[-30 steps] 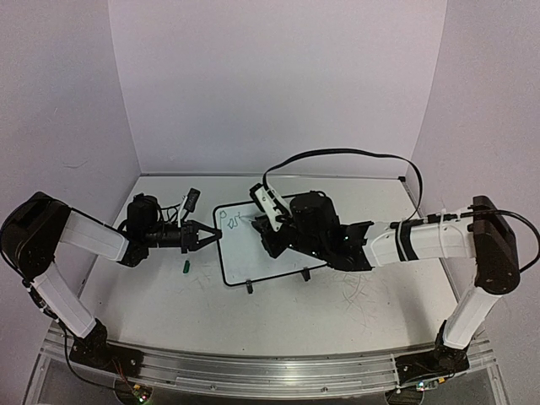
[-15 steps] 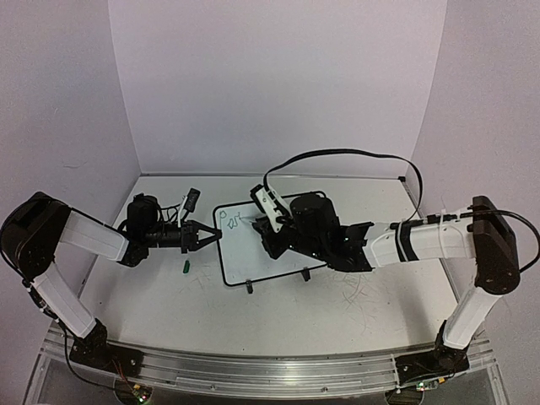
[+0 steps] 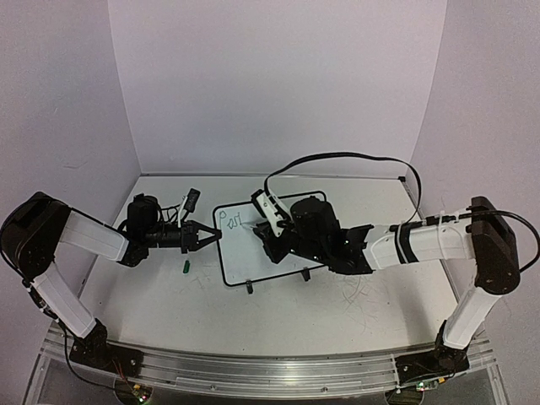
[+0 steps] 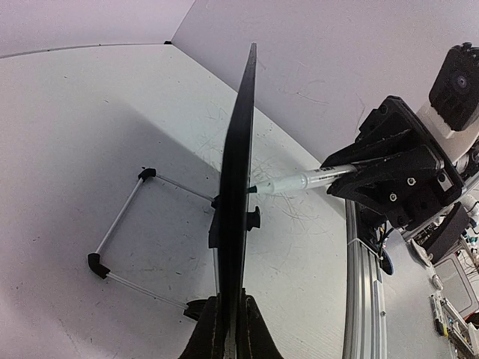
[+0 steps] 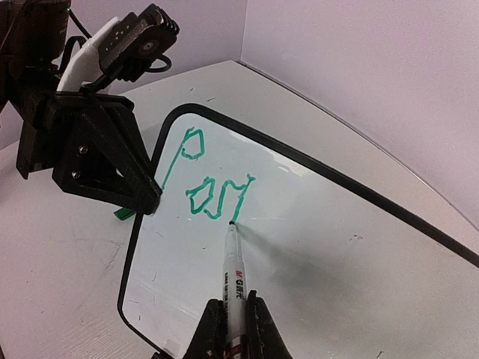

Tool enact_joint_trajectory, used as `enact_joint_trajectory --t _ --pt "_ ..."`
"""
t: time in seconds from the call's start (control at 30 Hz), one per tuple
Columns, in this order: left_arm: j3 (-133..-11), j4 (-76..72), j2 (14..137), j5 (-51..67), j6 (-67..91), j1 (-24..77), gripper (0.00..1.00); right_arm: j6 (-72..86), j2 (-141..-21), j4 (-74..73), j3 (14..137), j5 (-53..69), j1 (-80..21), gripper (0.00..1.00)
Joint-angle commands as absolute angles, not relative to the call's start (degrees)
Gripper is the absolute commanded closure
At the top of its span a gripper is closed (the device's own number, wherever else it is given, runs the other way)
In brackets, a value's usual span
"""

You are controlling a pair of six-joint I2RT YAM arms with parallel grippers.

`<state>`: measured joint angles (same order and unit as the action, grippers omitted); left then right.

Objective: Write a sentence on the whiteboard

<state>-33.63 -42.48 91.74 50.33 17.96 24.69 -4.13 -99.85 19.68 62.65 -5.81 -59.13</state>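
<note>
on tabletop (image 3: 337, 325), left end effector (image 3: 214, 235) clamps whiteboard (image 3: 246, 255) edge.

left arm (image 3: 89, 238): wearing white shells between bulky black joints
right arm (image 3: 430, 243): wearing the same white and black, with a dark band ringing the forearm
cable (image 3: 337, 155): running black above the right arm
left gripper (image 5: 152, 202): showing angular black plates dotted with small screws
right gripper (image 4: 337, 166): showing matching black plates and screw heads

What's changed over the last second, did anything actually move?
The right gripper, shut on the marker, edged slightly down along the whiteboard, adding a stroke or so to the green sentence. The left gripper stays clamped on the board's edge; the small green object on the table hasn't moved.
</note>
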Motion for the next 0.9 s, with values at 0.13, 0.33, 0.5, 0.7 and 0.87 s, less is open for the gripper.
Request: enact_joint_trajectory --t 0.13,0.33,0.5,0.7,0.87 --pt "-34.71 -44.21 89.43 51.39 16.35 24.88 1.0 -3.08 -98.13 19.49 62.86 -6.28 -58.9 1.0" --pt "-34.7 -44.19 89.58 51.22 16.34 24.89 1.0 -2.27 -92.36 20.0 63.24 -3.82 -58.91 1.0" --pt "-34.76 -44.09 89.77 51.06 16.08 24.87 1.0 -4.0 -88.88 20.55 59.19 -4.26 -58.73 1.0" --pt "-34.56 -43.88 89.1 50.61 16.16 24.87 1.0 -7.23 -90.78 19.55 61.95 -2.65 -58.68 1.0" --pt "-34.21 -43.57 88.23 49.72 16.22 24.88 1.0 -9.65 -93.48 18.55 65.02 -4.15 -58.7 1.0"
